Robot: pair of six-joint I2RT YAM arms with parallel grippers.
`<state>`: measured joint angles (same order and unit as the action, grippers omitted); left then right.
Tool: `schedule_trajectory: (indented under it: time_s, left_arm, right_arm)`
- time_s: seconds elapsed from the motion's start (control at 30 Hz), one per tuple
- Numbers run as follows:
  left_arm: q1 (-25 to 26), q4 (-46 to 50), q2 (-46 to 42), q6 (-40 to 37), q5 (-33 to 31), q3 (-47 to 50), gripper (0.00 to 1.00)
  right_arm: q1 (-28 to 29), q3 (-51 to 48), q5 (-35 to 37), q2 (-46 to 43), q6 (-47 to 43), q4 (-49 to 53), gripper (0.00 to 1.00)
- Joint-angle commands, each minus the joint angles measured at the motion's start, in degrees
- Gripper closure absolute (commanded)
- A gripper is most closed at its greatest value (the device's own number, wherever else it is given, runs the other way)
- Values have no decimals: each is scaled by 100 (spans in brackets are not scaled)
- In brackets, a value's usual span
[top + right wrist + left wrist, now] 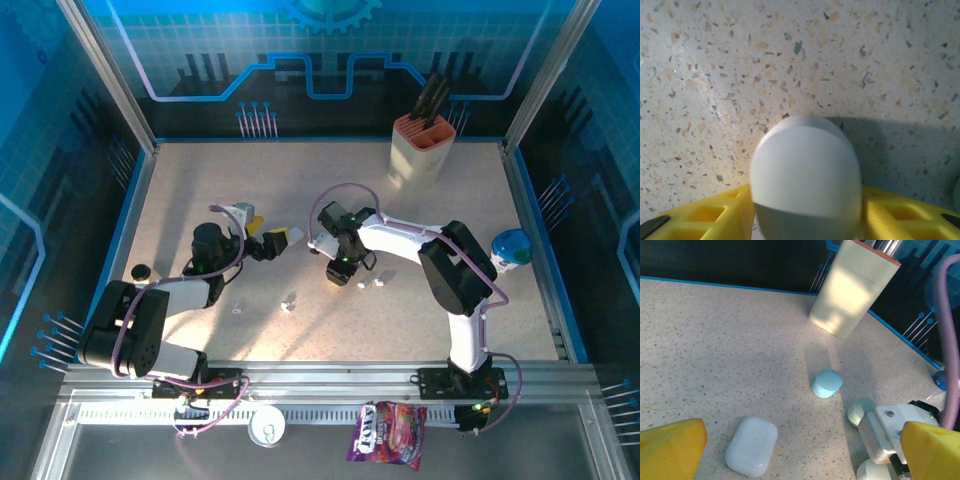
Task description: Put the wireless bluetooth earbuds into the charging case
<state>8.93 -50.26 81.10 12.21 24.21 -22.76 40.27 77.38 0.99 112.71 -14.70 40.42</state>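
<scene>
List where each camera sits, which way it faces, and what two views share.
Top external: above and behind the bases, looking down on the table; both arms, left gripper, right gripper.
Left wrist: low, facing across the table to the knife block; its yellow fingers.
Right wrist: facing straight down; yellow fingers flanking a pale case.
Shared: top and left wrist both show the knife block.

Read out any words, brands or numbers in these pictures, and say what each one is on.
Purple snack packet by the near rail: printed lettering, too blurred to read.
Cream knife block: no text visible.
Pale rounded case: no text visible.
No other lettering can be read.
</scene>
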Motion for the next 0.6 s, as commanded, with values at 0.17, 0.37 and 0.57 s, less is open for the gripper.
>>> schedule_trajectory:
  time_s: [0.17,0.37,0.57]
  left_arm:
    - [-40,888,-369,832,-665,-213,4]
    - [-32,1970,-621,2231,-377,-461,10]
    - [90,1025,-463,4256,183,-103,17]
  right_arm:
    - [-108,-96,-273,-521,-85,18,62]
    - [-157,-685,-701,-1336,-232,-1002,61]
    - [-182,-939,-1103,-1741,-419,-1627,63]
